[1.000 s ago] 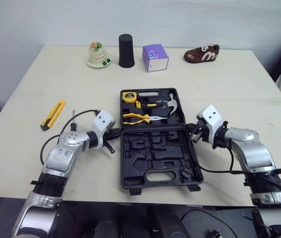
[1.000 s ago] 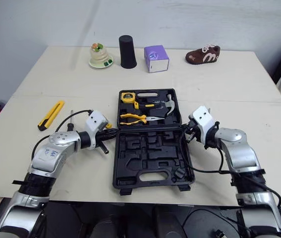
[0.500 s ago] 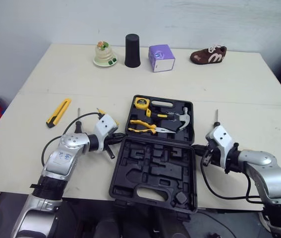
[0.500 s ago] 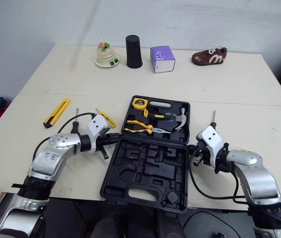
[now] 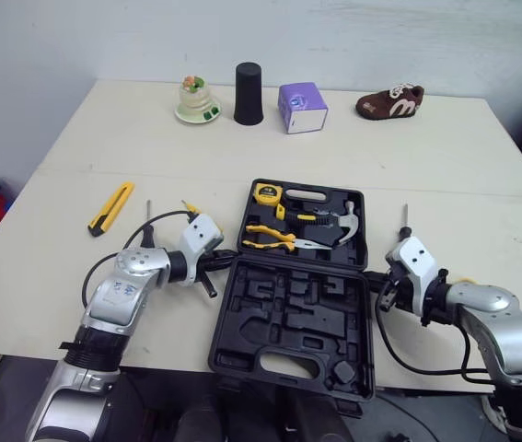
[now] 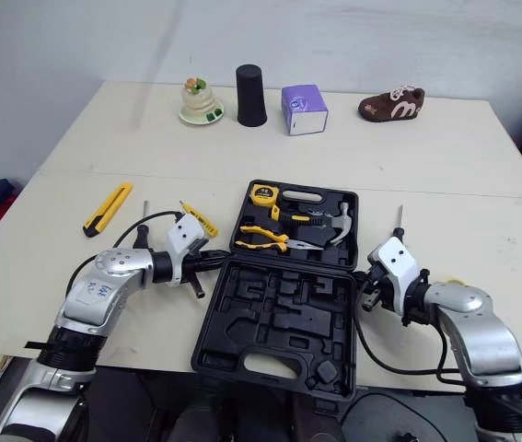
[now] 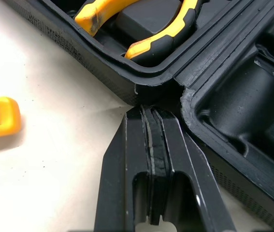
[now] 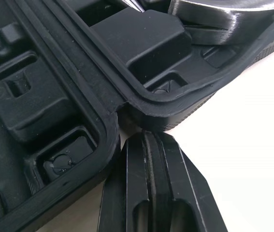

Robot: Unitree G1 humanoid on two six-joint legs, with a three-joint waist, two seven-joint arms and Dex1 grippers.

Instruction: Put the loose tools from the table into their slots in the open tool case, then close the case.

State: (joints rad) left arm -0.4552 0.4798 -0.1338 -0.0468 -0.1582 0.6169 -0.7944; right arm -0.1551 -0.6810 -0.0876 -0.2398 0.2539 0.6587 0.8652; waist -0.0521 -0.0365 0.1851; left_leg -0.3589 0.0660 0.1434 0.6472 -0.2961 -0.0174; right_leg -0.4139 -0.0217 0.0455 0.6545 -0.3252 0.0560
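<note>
Two hands pinched shut, holding nothing | left hand (image 7: 149, 111) at left hinge corner of tool case (image 5: 290, 318) | right hand (image 8: 149, 136) at right hinge corner | case open mid-tabletop (image 5: 389, 157) | yellow utility knife (image 5: 110, 207) loose, well left

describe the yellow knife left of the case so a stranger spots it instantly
On the cream table, find the open black plastic tool case. Left of it, nearest the table edge, lies a flat yellow-and-black utility knife, broader and brighter than the thin metal-shafted screwdriver alongside.
</note>
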